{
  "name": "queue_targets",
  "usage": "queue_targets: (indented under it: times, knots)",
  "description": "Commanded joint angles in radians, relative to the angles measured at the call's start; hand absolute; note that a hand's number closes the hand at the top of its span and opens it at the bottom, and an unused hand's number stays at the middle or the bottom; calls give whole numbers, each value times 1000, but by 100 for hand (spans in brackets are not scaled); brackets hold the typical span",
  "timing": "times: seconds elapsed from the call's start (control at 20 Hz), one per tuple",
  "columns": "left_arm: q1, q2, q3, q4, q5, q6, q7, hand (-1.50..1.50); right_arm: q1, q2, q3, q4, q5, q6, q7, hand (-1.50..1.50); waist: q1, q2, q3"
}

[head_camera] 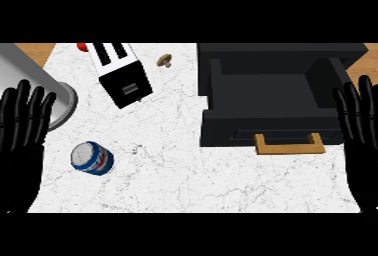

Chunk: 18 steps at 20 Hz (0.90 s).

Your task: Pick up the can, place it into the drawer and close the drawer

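Can (92,158) untouched on counter, drawer (275,94) stands open.
Left hand (22,137) & right hand (359,122) rest at edges, fingers straight, nothing held; drawer's ready for can.

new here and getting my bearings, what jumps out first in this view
The open black drawer fills the upper right. A blue-and-white can sits at lower left, a toaster above it. The left hand and right hand rest open at the side edges.
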<state>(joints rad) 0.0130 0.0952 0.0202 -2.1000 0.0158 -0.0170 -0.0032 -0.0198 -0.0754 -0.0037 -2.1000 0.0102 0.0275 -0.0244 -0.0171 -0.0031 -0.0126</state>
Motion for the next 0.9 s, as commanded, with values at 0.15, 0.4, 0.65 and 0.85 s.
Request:
queue_targets:
  times: [0.15,0.4,0.65,0.85]
  knots:
    - [24,82,129,74,206,-178,-102,-150,25,-43,-70,-14,-87,55,41,-150,15,3,12]
    - [165,137,120,64,177,-159,159,-150,174,40,-64,33,8,-80,155,-150,7,3,13]
    - [221,152,155,-84,241,-184,272,-150,174,12,-116,-16,-34,-65,212,-150,19,1,13]
    - [222,220,289,-102,401,-235,357,-150,215,-59,-261,7,-161,23,156,-150,18,2,13]
